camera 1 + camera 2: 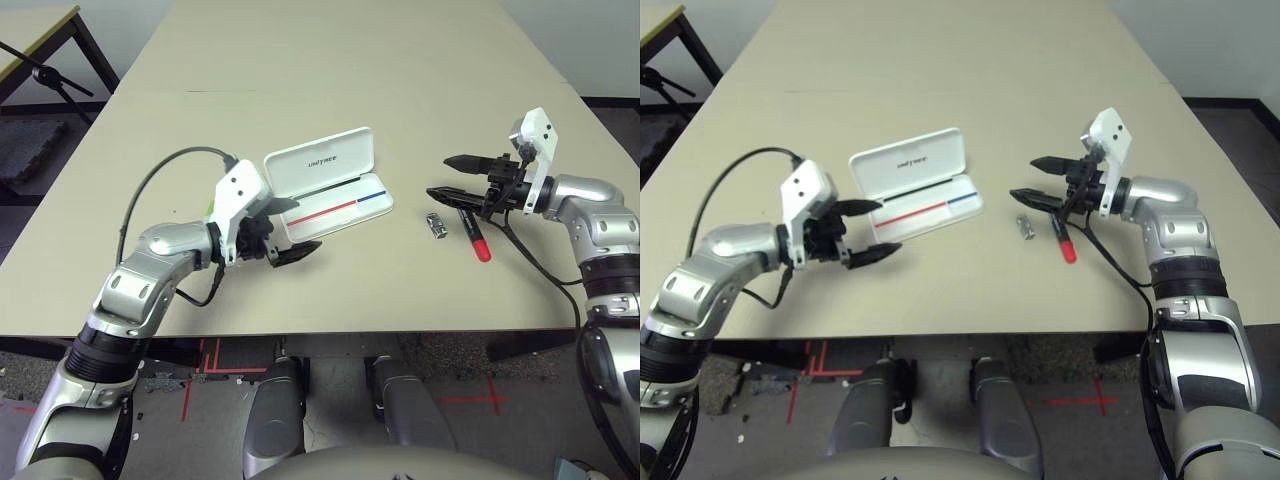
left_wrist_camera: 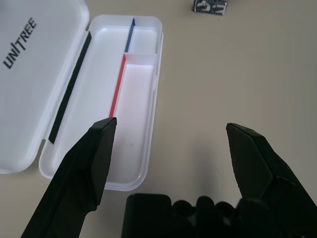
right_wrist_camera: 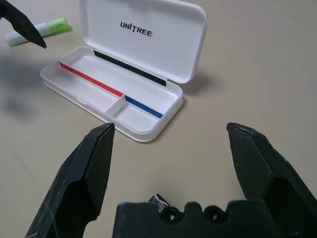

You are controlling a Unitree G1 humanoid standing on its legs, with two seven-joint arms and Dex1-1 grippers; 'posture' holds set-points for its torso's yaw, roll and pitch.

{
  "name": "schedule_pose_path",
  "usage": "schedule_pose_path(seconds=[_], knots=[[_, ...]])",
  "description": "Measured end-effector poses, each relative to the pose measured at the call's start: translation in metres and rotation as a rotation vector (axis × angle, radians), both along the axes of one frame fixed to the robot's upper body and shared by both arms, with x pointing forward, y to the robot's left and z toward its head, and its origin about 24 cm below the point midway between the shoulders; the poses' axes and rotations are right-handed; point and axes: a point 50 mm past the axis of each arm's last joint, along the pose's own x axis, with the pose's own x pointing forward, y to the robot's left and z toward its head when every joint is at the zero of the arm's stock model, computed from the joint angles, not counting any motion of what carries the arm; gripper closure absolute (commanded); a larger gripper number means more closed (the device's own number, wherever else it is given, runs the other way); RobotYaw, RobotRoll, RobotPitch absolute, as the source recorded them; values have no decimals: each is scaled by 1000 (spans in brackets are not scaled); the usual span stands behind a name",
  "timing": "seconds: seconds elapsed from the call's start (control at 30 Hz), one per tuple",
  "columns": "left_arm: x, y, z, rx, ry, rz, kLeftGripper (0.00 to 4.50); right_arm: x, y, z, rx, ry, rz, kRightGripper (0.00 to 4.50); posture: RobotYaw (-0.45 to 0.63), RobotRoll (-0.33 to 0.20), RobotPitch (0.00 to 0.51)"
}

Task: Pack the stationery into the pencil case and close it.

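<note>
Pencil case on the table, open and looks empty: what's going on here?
Packing has not begun. The flat white hinged plastic pencil case lies open, all three compartments bare. The left gripper hangs open by the case's near end; the right gripper hangs open above the red-and-black marker pen and small silvery-and-black printed block on the table. The white stick with lime-green cap lies to the left of the case.
</note>
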Motion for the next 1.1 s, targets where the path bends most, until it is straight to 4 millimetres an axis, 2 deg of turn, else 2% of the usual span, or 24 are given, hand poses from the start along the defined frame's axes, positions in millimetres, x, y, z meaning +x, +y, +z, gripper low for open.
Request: schedule_pose_path(seconds=[0.33, 0.7, 0.8, 1.1], knots=[[8, -2, -21, 140, 65, -10, 27, -5, 0, -7, -10, 15, -1, 0, -19, 0, 159], [16, -3, -22, 194, 70, -7, 27, -7, 3, -10, -12, 16, -3, 0, -30, 0, 154], [16, -3, -22, 207, 97, -32, 968, -7, 3, -9, -11, 13, -6, 0, -32, 0, 153], [15, 1, -21, 233, 127, -53, 4392, -6, 3, -9, -20, 10, -8, 0, -31, 0, 150]])
